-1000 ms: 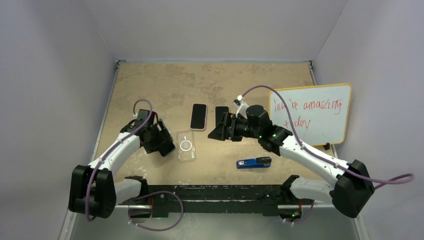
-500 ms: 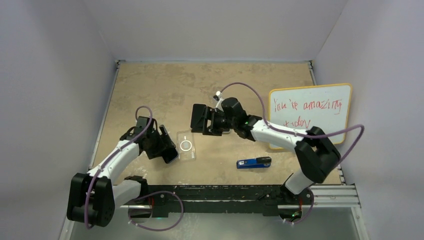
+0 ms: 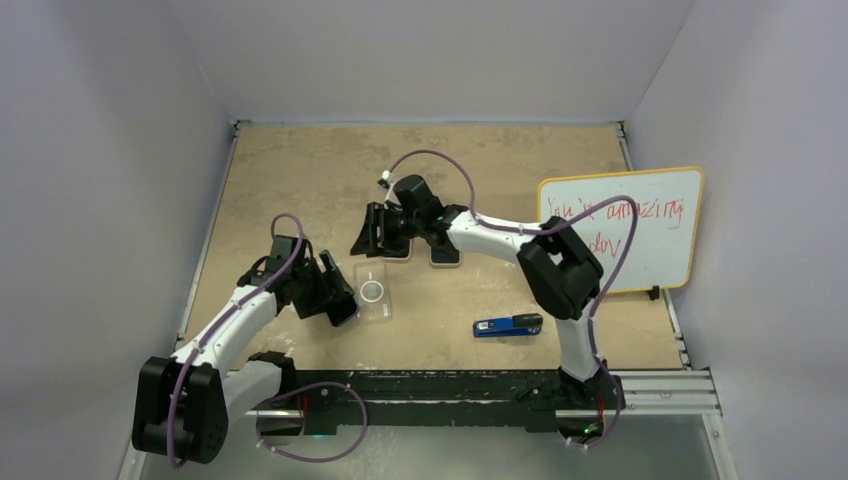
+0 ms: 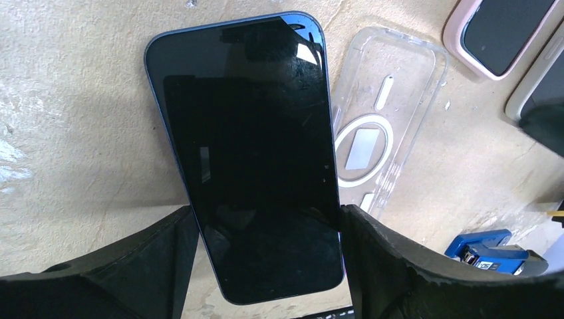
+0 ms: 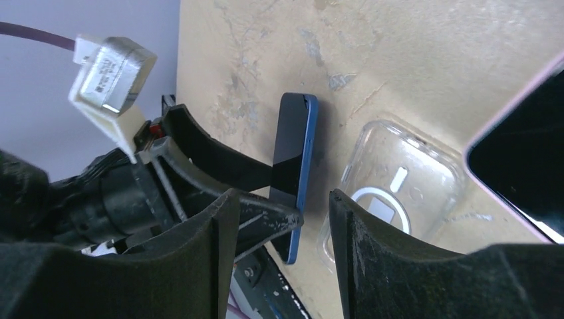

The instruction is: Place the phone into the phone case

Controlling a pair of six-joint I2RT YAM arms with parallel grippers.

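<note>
You hold the phone (image 4: 249, 166) across its width in the left pincer (image 4: 266, 222), and the clear phone case (image 4: 392, 126) lies flat just beside this pincer. Your right pincer (image 5: 281, 199) is half wide with nothing between its fingers, just beyond the case, near a pink-cased phone (image 4: 495, 33).

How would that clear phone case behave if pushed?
The clear case looks thin and hollow, so probably light and slightly bendy. Lying flat on the table, it would likely slide, not tip. Its glossy surface may be slippery.
</note>
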